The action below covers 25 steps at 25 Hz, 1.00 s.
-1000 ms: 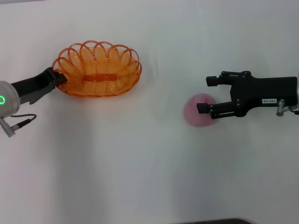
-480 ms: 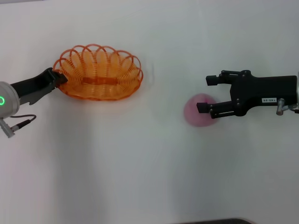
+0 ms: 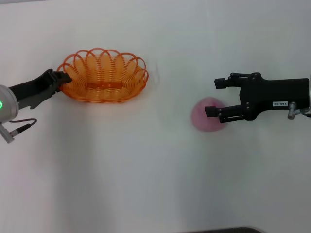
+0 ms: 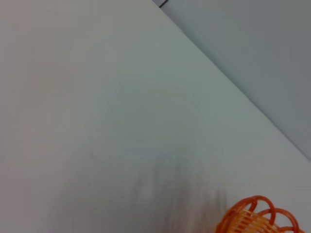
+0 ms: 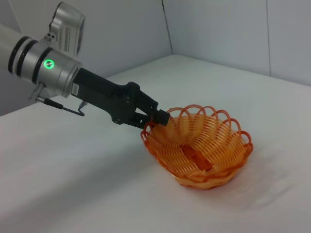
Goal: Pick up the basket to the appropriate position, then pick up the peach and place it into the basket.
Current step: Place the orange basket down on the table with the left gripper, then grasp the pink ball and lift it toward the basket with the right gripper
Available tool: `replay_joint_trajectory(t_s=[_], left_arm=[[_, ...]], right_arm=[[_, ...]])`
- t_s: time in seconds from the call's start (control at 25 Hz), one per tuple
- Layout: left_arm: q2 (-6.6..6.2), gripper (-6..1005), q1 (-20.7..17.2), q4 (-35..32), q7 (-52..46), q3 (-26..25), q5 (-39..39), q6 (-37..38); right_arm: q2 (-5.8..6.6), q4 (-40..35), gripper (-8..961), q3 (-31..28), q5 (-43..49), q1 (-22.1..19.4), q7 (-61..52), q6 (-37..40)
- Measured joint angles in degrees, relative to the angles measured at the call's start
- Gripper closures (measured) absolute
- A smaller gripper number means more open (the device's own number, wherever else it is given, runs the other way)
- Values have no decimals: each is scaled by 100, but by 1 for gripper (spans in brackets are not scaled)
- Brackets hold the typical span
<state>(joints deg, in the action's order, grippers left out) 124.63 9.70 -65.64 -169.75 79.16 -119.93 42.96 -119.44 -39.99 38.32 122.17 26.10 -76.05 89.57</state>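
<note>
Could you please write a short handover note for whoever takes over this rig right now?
Left gripper: opening at the rim of the basket at its left end, as the right wrist view also shows.
Right gripper: open, above the peach, not gripping it.
Basket: on the left part of the white table, one side looking slightly lifted. Peach: on the table to the right, outside the basket.
Done: basket grasped.
Left: finish letting go of the basket, grasp the peach, place it in the basket.
</note>
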Motion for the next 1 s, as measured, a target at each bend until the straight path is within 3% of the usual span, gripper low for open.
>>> replay_joint_trajectory(t_s=[0.16, 0.36, 0.6, 0.8, 1.0], left_arm=[[0, 775, -3, -14, 172, -108, 82, 183], [0, 583, 26, -61, 877, -502, 343, 704], [-27, 340, 61, -38, 1844, -1379, 645, 1454], [-53, 315, 123, 180, 3576, -2226, 1348, 2360], [-102, 319, 352, 420, 5161, -2750, 1503, 3586]], right_arm=[[0, 0, 7, 0, 0, 9, 1, 9], [0, 0, 8, 1, 8, 12, -7, 14], [0, -3, 7, -7, 14, 18, -13, 10], [-2, -5, 8, -42, 0, 13, 0, 8], [-8, 12, 7, -45, -86, 19, 4, 3]])
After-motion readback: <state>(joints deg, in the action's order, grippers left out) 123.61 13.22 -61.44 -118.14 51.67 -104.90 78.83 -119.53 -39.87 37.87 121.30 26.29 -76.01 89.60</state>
